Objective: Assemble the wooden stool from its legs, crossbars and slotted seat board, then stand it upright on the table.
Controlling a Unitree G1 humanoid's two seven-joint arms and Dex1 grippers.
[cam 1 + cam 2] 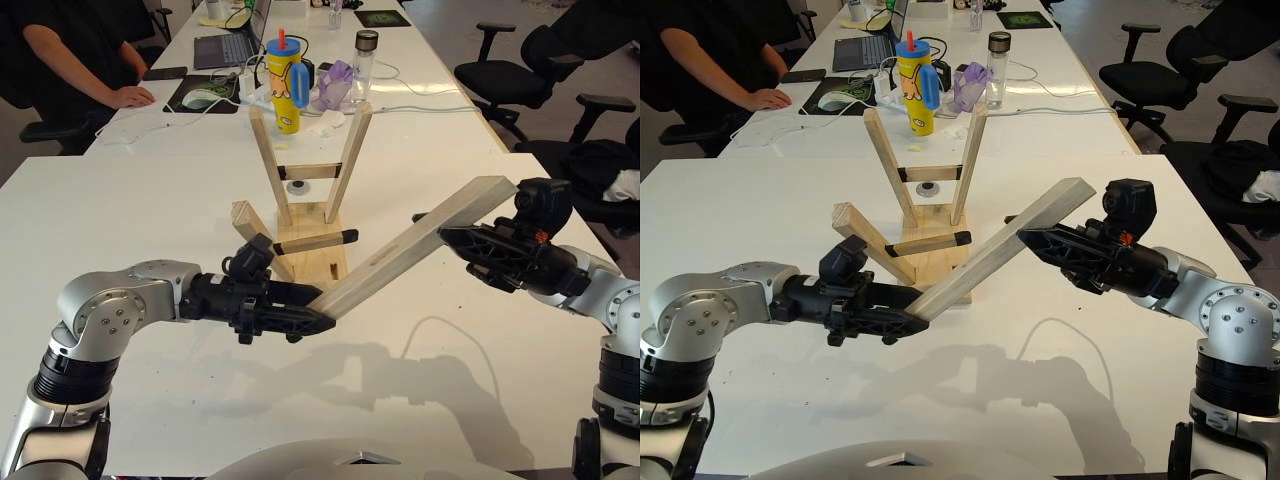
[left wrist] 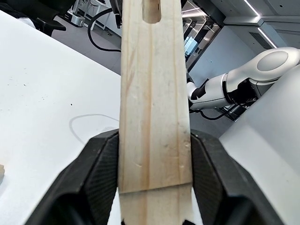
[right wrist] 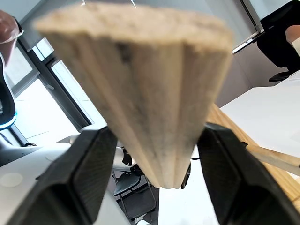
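A long wooden leg hangs slanted above the white table, held at both ends. My left gripper is shut on its lower end, the black fingers pressing both sides of the leg. My right gripper is shut on the upper end. Behind the leg, the seat board lies flat with two legs standing up from it, joined by a crossbar. A third leg leans to the left, with a black-tipped crossbar beside it.
On the far table stand a yellow cup, a bottle and a laptop; a person's hand rests there. Office chairs stand to the right. A thin shadow loops over the near table.
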